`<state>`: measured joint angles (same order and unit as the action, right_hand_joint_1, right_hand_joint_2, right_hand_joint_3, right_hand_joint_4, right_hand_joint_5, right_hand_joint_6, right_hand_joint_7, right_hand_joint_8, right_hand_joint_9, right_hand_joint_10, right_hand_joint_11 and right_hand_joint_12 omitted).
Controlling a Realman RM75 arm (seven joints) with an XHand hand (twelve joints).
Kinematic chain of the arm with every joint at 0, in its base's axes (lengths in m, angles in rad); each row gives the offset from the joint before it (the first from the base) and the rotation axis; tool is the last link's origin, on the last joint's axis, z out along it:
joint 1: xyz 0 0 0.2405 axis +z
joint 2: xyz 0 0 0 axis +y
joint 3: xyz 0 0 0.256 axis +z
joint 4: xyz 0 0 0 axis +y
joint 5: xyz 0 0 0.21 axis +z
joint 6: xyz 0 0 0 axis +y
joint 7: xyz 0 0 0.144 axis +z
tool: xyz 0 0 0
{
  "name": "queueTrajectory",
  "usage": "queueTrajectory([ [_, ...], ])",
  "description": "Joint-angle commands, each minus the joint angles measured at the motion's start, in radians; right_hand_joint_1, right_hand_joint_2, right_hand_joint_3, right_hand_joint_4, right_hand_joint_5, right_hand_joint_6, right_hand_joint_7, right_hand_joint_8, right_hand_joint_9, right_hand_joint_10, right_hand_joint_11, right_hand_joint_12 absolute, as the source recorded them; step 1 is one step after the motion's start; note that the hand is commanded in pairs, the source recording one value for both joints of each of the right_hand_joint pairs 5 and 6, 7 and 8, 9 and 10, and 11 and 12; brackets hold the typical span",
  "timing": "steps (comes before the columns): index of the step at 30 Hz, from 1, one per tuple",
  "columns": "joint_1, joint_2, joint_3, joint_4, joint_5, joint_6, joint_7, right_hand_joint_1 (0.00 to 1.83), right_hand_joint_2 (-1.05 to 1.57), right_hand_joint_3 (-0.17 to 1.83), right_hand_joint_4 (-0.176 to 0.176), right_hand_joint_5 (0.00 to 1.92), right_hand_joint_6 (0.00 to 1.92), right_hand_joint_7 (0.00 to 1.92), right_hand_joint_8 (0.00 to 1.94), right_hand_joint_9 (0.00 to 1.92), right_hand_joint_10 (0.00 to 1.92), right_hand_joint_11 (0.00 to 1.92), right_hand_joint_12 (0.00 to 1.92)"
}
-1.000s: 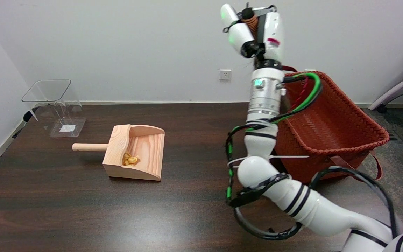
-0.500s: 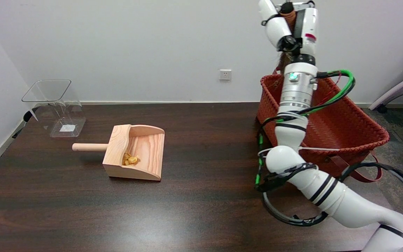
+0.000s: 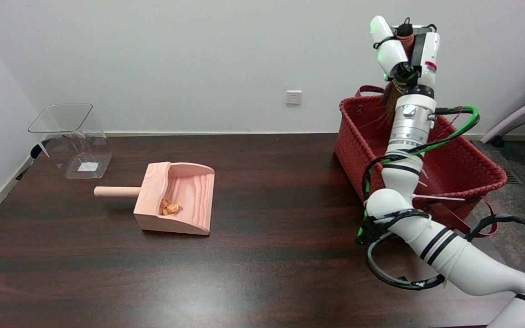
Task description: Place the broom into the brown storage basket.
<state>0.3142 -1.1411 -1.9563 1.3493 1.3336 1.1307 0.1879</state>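
Note:
My right hand (image 3: 404,52) is raised high above the brown woven storage basket (image 3: 362,146) at the table's right end. It grips the broom (image 3: 390,100) upright: the dark handle top shows above the fingers, and the brown bristles hang below the hand, over the basket's far left part. Most of the handle is hidden inside the hand. The arm rises from the lower right and crosses in front of the basket.
A wooden dustpan (image 3: 176,198) with a few yellow bits in it lies left of centre, handle pointing left. A clear plastic bin (image 3: 71,139) stands at the far left. A wall socket (image 3: 293,97) is behind. A chair leg shows at the far right.
My right arm has swung to the right with the broom, from beside the basket's left edge to above the basket. The hand has then come down a little.

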Motion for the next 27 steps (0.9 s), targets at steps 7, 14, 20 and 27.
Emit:
queueTrajectory([
  [7,-0.019,-0.001,-0.032,-0.13,0.039,0.011,0.134,0.74,1.57,-0.16,0.0,1.92,1.92,1.92,1.92,1.92,1.92,1.92,1.92],
  [14,0.011,-0.052,-0.07,-0.17,-0.007,0.017,0.126,0.74,1.57,-0.16,0.0,1.92,1.92,1.92,1.92,1.92,1.92,1.92,1.92],
  [20,0.015,-0.075,-0.09,-0.231,-0.079,0.019,0.136,0.73,1.57,-0.13,0.0,1.92,1.92,1.92,1.92,1.92,1.92,1.92,1.92],
  [27,0.002,-0.082,-0.134,-0.252,-0.093,0.036,0.136,0.72,1.57,-0.15,0.0,1.92,1.92,1.92,1.92,1.92,1.92,1.92,1.92],
])
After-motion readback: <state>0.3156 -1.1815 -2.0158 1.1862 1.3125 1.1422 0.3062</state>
